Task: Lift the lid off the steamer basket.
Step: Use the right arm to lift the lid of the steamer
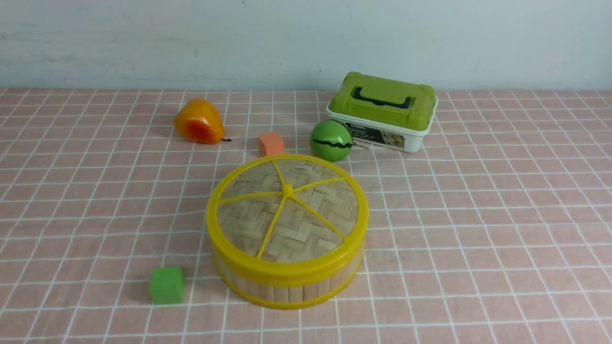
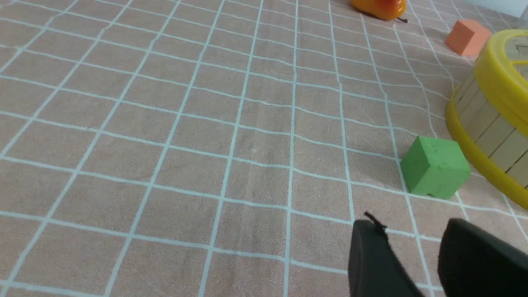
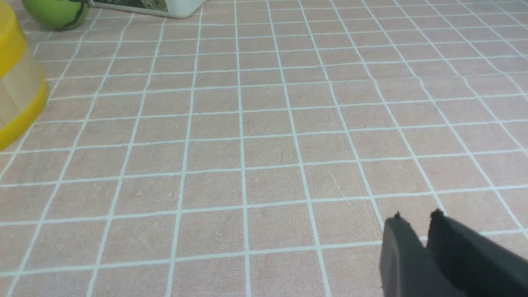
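The lid (image 1: 287, 210), a woven bamboo disc with a yellow rim, yellow spokes and a centre knob (image 1: 287, 189), sits shut on the steamer basket (image 1: 287, 289) in the middle of the pink checked cloth. Neither gripper shows in the front view. In the left wrist view my left gripper (image 2: 412, 225) is open and empty, low over the cloth, with the lid's rim (image 2: 501, 78) and the basket's slats (image 2: 491, 132) a short way off. In the right wrist view my right gripper (image 3: 414, 216) is slightly open and empty over bare cloth, far from the basket's edge (image 3: 16, 86).
A green cube (image 1: 167, 284) lies close to the basket's front left, just ahead of my left gripper (image 2: 435, 167). Behind the basket are an orange cube (image 1: 271, 143), an orange-yellow pear (image 1: 198, 122), a green ball (image 1: 331, 140) and a white box with green lid (image 1: 382, 110).
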Controlling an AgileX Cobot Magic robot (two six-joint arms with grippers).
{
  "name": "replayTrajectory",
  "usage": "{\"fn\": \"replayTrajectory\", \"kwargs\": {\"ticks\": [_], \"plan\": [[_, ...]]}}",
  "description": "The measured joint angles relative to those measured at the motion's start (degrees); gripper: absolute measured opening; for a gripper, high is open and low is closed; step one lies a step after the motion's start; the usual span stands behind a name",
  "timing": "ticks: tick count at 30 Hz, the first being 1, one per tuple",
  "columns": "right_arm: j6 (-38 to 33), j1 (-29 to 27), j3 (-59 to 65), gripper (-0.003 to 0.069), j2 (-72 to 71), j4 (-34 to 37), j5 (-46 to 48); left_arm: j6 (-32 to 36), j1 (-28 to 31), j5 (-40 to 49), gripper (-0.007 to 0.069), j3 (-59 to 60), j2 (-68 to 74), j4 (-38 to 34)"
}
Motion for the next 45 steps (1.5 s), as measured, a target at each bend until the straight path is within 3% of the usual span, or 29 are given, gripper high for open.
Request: {"fn": "replayTrajectory", "kwargs": {"ticks": [42,45], "plan": [[0.0,0.0,0.0,0.0129,0.0,0.0,0.0,0.0,0.0,0.0,0.0239,0.0,0.0,0.0],[0.3,0.0,0.0,0.0133,0.0,2.4,0.0,0.0,0.0,0.0,0.0239,0.0,0.0,0.0]]}}
